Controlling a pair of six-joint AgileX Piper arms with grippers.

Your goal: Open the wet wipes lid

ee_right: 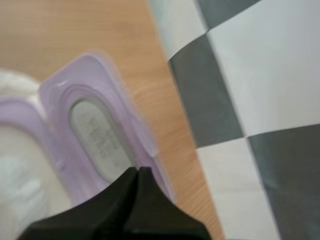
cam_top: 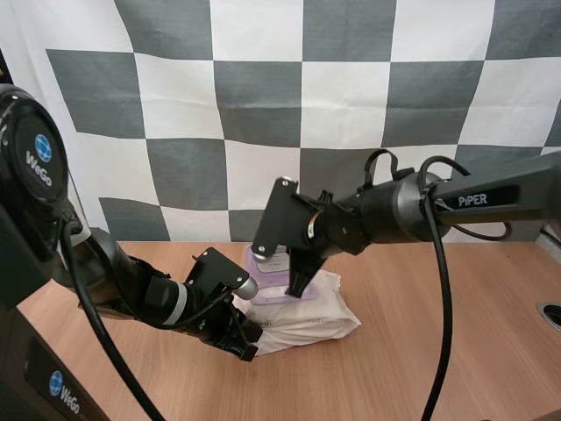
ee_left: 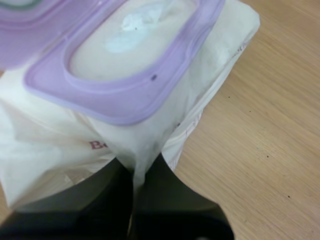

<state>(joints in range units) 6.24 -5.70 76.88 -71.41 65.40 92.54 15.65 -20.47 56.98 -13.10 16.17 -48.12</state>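
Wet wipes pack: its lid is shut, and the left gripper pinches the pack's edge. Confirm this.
Not quite: the lid is open, swung back off the purple frame, with a wipe showing in the opening, as the left wrist view shows. The left gripper does pinch the pack by its edge.

Black arms (cam_top: 394, 210), white PiPER lettering (cam_top: 485, 199), blue WeGo badges (cam_top: 42, 149)

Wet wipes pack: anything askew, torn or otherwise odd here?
Nothing damaged. On the white soft-plastic wet wipes pack, the purple plastic flip lid stands open, a wipe showing in the opening. The pack is bunched where the left hand pinches its edge; no tear or spill visible.
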